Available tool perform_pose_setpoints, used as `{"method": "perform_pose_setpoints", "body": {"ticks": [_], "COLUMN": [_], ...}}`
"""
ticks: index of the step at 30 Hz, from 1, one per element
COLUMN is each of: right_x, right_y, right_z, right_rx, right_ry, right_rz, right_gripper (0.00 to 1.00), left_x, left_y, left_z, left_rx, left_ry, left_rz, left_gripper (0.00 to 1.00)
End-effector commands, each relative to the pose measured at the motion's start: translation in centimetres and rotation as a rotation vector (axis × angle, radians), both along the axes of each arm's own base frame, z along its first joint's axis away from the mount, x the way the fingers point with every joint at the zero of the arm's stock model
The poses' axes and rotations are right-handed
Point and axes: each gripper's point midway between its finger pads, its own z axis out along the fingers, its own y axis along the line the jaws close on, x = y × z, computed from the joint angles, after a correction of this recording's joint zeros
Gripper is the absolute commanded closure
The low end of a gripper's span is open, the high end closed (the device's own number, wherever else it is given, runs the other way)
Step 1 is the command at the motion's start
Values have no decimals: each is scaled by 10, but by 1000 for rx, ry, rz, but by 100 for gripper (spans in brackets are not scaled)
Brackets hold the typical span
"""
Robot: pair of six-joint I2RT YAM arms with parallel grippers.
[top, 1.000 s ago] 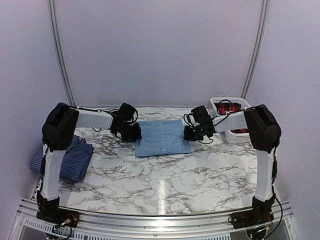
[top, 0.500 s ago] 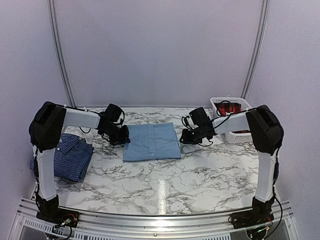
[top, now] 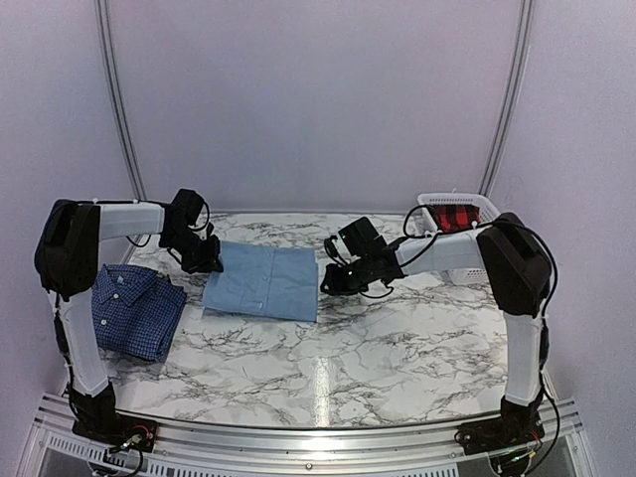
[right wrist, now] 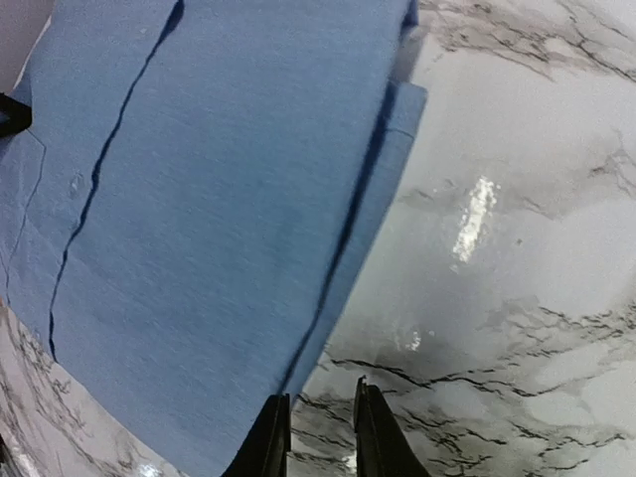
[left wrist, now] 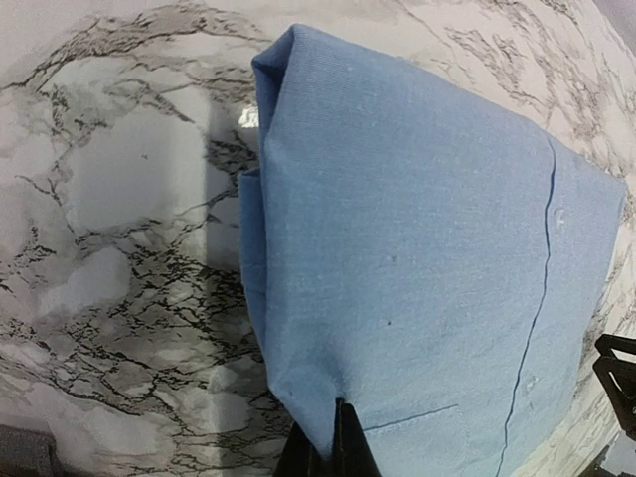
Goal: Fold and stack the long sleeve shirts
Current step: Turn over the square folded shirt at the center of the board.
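The folded light blue shirt (top: 260, 283) lies flat on the marble table, left of centre. The dark blue checked shirt (top: 134, 310) lies folded at the table's left edge. My left gripper (top: 209, 263) is shut on the light blue shirt's left edge; in the left wrist view the fingers (left wrist: 333, 452) pinch a fold of the blue cloth (left wrist: 417, 248). My right gripper (top: 326, 283) is at the shirt's right edge. In the right wrist view it (right wrist: 320, 437) is slightly open, with bare marble between the fingers and the cloth's edge (right wrist: 199, 229) beside the left finger.
A white basket (top: 475, 209) holding red and black checked cloth stands at the back right. The marble table (top: 397, 338) extends to the front and right. Both arms reach low over the far half of the table.
The light blue shirt has slid left across the table, toward the checked shirt. Both grippers have moved left with it, the left one holding its edge.
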Motion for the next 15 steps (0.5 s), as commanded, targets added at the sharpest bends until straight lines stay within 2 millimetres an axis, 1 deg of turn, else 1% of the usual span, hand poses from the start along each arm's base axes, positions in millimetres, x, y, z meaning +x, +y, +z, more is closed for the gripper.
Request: {"method": "perform_pose_setpoints", "body": {"ticks": [1, 3, 6, 10, 12, 15], "right_x": [9, 13, 19, 22, 18, 6], "right_y": [32, 35, 38, 49, 60, 86], "right_z": [15, 12, 0, -17, -23, -27], "right_rx": [45, 44, 30, 32, 47, 75], "right_ry": [-45, -51, -44, -18, -2, 17], "right_rz": [-14, -25, -35, -24, -3, 43], "right_gripper": [83, 86, 90, 90, 90, 91], "left_x": [1, 3, 4, 7, 8, 11], "left_y": [-3, -3, -3, -2, 0, 5], "left_z": [17, 21, 29, 49, 61, 83], "left_rx": [5, 2, -6, -15, -20, -15], "left_ry": [-8, -13, -24, -62, -80, -110], "left_rz": [-50, -52, -55, -55, -53, -42], "left_gripper": [100, 100, 100, 100, 100, 100]}}
